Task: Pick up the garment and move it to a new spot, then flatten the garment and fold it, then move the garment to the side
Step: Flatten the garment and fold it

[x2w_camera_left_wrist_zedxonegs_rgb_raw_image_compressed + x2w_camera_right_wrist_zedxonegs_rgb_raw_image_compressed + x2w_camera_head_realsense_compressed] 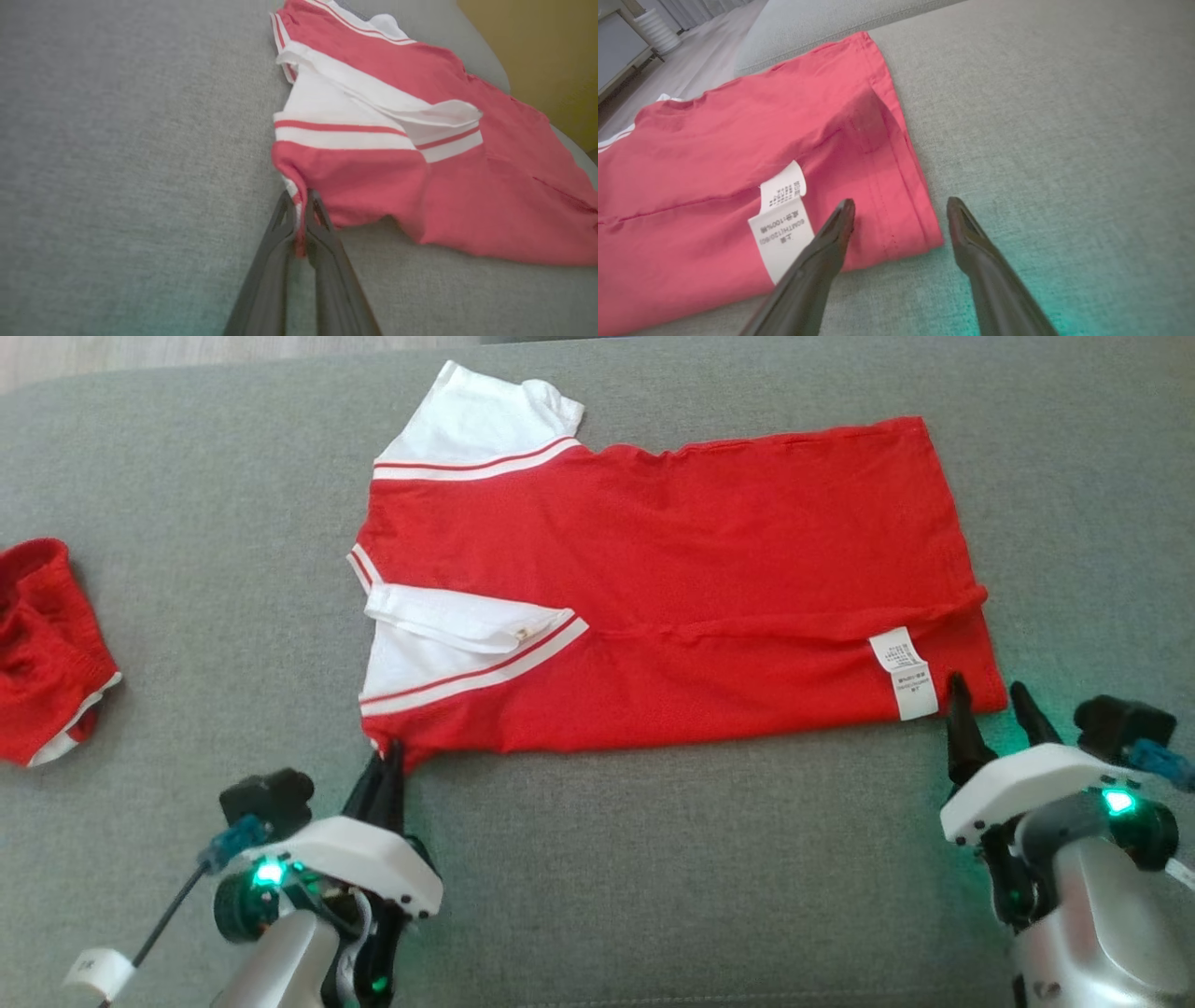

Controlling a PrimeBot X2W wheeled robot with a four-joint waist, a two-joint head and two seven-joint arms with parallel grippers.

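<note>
The garment [672, 588] is a red shirt with white sleeves and red-and-white stripes, spread flat across the grey cushion [653, 859], collar end to the left. My left gripper [387, 761] is shut on the garment's near left corner; in the left wrist view the fingers [322, 224] pinch a fold of red cloth of the garment [420, 177]. My right gripper [990, 700] stands open at the near right hem corner. In the right wrist view the gripper [901, 207] has one finger over the garment [738, 154] beside its white label [782, 219], the other over bare cushion.
A second red garment with a white edge [47, 653] lies crumpled at the far left of the cushion. Pale floor [187, 350] shows beyond the cushion's back edge. A yellow wall [542, 56] stands past the cushion in the left wrist view.
</note>
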